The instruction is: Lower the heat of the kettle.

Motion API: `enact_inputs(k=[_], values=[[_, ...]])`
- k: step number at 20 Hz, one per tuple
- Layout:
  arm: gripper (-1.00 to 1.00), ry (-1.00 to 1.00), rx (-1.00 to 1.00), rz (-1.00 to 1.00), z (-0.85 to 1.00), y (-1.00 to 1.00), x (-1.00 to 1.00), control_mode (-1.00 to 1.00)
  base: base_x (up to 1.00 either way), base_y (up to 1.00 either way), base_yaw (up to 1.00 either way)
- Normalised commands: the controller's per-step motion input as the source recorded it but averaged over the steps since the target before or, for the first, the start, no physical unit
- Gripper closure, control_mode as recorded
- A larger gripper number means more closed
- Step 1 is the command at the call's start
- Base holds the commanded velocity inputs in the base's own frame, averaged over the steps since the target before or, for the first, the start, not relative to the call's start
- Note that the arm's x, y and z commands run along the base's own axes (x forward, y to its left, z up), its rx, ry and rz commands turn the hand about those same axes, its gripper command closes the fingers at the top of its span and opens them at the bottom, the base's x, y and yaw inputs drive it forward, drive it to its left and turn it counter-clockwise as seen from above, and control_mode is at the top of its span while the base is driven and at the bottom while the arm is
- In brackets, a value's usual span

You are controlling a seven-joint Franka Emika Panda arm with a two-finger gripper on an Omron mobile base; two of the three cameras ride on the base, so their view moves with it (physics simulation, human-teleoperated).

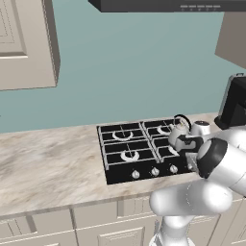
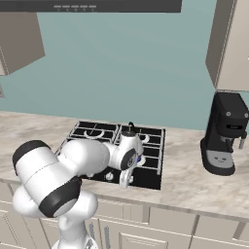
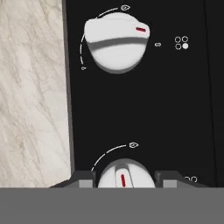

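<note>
The small silver-grey kettle (image 1: pixel 178 129) with its dark loop handle stands on the right side of the black hob (image 1: pixel 120 144), just behind my wrist. In the hand view my gripper (image 3: pixel 124 177) hangs over the hob's front strip. Its finger tips (image 3: pixel 86 177) stand on either side of a white knob (image 3: pixel 124 174), and a thin dark gap shows on each side. That knob's red mark points up the view, toward a curved white scale. A second knob (image 3: pixel 116 41) farther off has its red mark turned sideways. In the right base view the gripper (image 2: pixel 124 181) points down at the hob's front edge.
A tall black coffee machine (image 2: pixel 223 133) stands on the marble counter (image 1: pixel 48 163) to the right of the hob. More knobs (image 1: pixel 136 174) line the hob's front. Wall cabinets and a hood hang above. My elbow bulks over the counter's front edge.
</note>
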Motion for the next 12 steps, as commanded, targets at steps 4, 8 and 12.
enact_inputs(k=[4, 8, 12], values=[[1.00, 0.00, 0.07, -0.36, 0.00, -0.08, 0.00, -1.00, 0.00, 0.00, 0.00], [1.00, 0.00, 0.06, -0.37, 0.00, -0.08, -0.05, -1.00, 0.00, 0.00, 0.00], [1.00, 0.00, 0.01, -0.37, -0.03, -0.04, -0.06, -1.00, 0.00, 0.00, 0.00]])
